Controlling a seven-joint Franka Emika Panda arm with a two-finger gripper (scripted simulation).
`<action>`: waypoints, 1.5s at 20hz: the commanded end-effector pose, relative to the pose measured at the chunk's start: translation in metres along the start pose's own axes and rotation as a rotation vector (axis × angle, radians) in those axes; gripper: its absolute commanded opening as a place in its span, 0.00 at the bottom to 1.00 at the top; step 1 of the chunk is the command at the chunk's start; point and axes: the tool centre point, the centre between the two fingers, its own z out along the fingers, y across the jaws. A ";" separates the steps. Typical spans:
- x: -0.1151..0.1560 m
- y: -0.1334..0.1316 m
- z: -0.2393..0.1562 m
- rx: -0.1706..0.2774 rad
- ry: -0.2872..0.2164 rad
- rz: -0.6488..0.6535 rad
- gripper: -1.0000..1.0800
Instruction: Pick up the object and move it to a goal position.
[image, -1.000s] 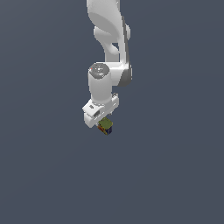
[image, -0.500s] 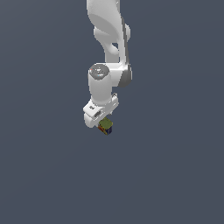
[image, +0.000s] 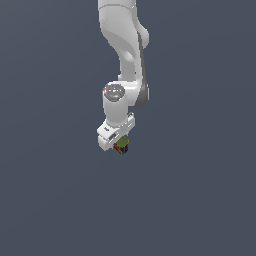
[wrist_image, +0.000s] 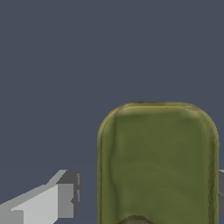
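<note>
The object (image: 121, 147) is a tiny block with olive-green, orange-red and dark blue patches, seen just under the white gripper (image: 118, 144) in the exterior view. In the wrist view its olive-green top face (wrist_image: 157, 162) fills much of the picture. One grey finger (wrist_image: 61, 199) stands a little apart from one side of the object, and a sliver of the other finger (wrist_image: 221, 188) shows at its opposite side. The gripper (wrist_image: 148, 194) is open, straddling the object. The fingertips are hidden in the exterior view.
A plain dark grey-blue surface lies all around. The white arm (image: 125, 55) comes down from the top of the exterior view. Nothing else is in sight.
The wrist and hand have sunk a little toward the object. The object has stayed where it was.
</note>
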 end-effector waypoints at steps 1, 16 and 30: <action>0.000 0.001 0.007 -0.001 0.001 0.000 0.96; 0.001 0.001 0.008 -0.002 0.001 0.000 0.00; 0.056 -0.001 -0.037 -0.001 0.001 0.000 0.00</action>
